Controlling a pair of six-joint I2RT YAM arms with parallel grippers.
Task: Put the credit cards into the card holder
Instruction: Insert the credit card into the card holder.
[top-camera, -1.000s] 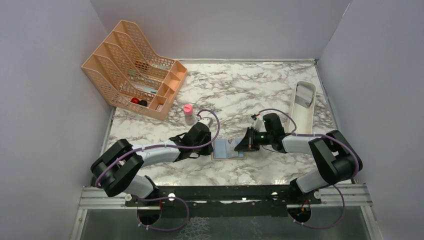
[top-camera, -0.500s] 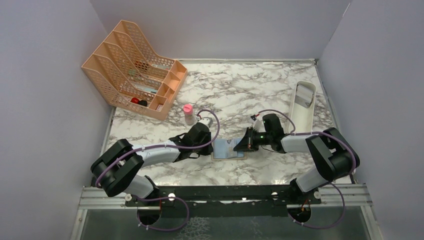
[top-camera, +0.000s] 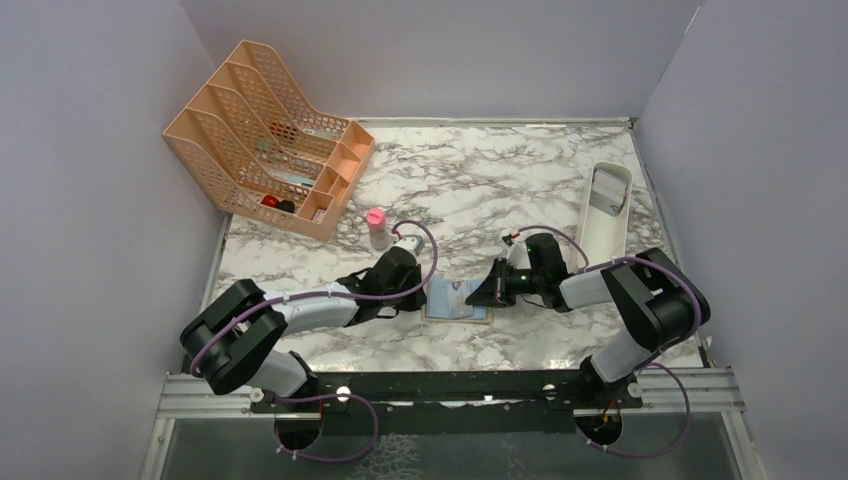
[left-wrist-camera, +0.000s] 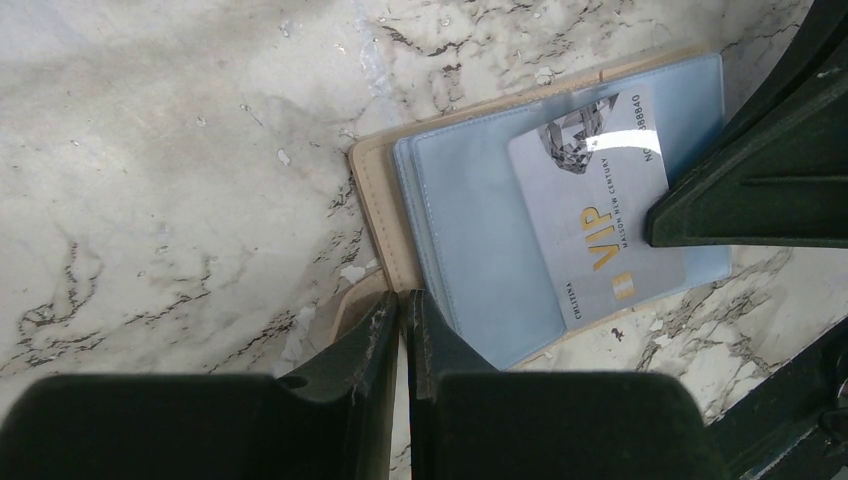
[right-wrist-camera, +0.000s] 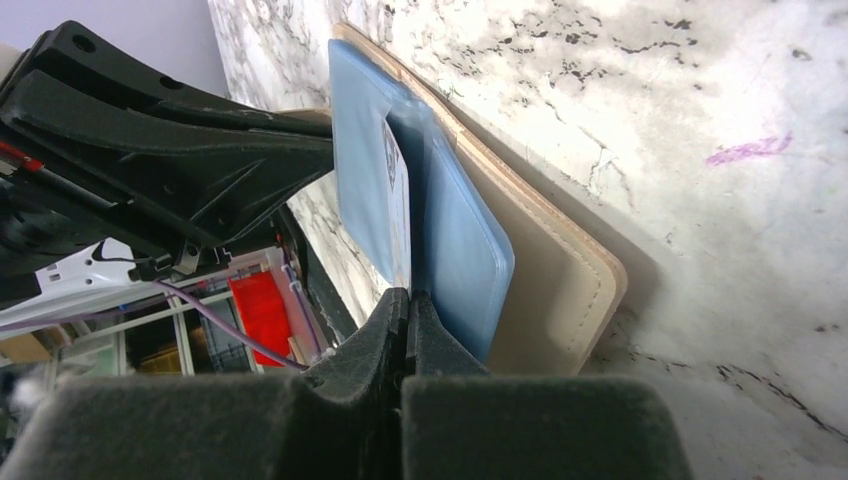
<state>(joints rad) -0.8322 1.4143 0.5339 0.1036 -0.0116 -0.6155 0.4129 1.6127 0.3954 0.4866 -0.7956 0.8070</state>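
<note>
The card holder (top-camera: 457, 299) lies open on the marble bench (top-camera: 480, 180), close to the middle of the near edge, with its tan cover down and its light blue leaves up. The left end effector (left-wrist-camera: 402, 300) is clenched on the holder's left border, its fingers pinched almost together over the tan rim. The right end effector (right-wrist-camera: 405, 298) reaches in from the right, grasping a silvery credit card (left-wrist-camera: 598, 205) by its right end. The card, marked VIP in gold, is tilted over the blue inside. In the right wrist view its edge sits between two blue leaves. A peach file rack (top-camera: 265, 130) stands at the far left and a white tray (top-camera: 612, 235) at the far right.
</note>
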